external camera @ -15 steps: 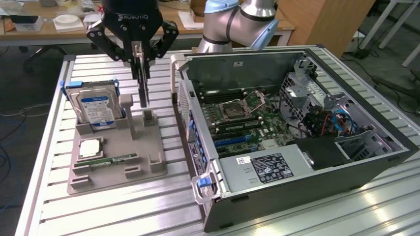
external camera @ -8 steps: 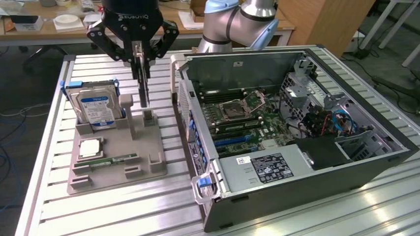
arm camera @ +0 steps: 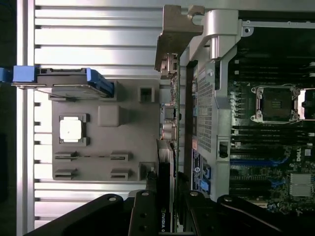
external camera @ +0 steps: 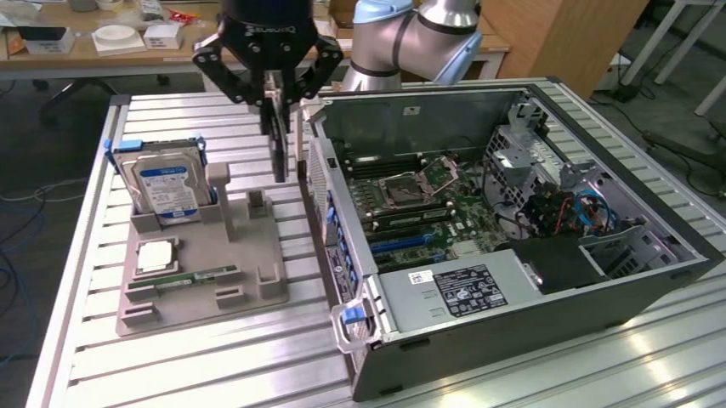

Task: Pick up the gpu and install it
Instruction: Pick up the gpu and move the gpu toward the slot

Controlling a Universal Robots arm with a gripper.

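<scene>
My gripper (external camera: 275, 93) is shut on the gpu (external camera: 279, 140), which hangs upright and edge-on in the air. It hovers between the grey holder tray (external camera: 255, 255) and the near wall of the open computer case (external camera: 533, 280). In the wrist view the gpu (arm camera: 170, 128) runs out from between my black fingers (arm camera: 147, 211), its silver end bracket (arm camera: 174, 37) at the far end, just beside the case wall. The motherboard (external camera: 437, 212) lies exposed inside the case, with its CPU socket (arm camera: 275, 103) and slots visible.
The grey tray holds a silver hard drive (external camera: 165, 183) in a blue frame, a CPU chip (external camera: 155, 255) and a narrow green memory stick (external camera: 202, 275). A power supply (external camera: 465, 289) sits at the case's near end. Everything rests on a slatted metal table (external camera: 170, 365).
</scene>
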